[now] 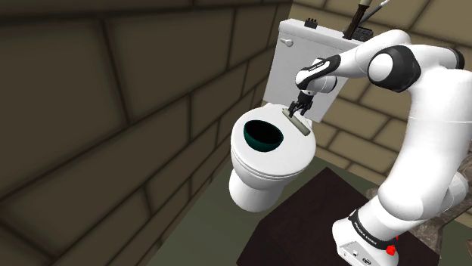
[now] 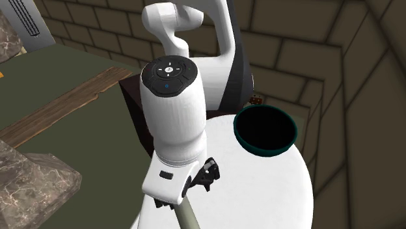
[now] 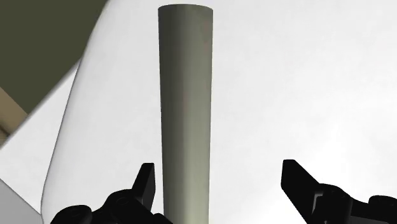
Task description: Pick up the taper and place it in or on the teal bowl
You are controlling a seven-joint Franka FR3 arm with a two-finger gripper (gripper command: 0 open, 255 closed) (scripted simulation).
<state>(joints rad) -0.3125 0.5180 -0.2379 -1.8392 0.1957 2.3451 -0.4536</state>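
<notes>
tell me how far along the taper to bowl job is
Done: the approach. The gripper hangs low over the taper, which lies flat on the white toilet lid.
In hand: the grasp. The fingers stand open on either side of the taper, not clasping it.
Left: close, lift and carry it to the teal bowl on the same lid, with no taper in it yet.

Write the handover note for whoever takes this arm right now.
Gripper: open, low over the taper, with a finger on each side and neither clasping it.
Taper: lying flat on the white toilet lid, at the end near the tank.
Teal bowl: upright on the same lid, empty.
Done: gripper lined up over the taper.
Left: close on the taper, lift it, carry it to the bowl, release.
</notes>
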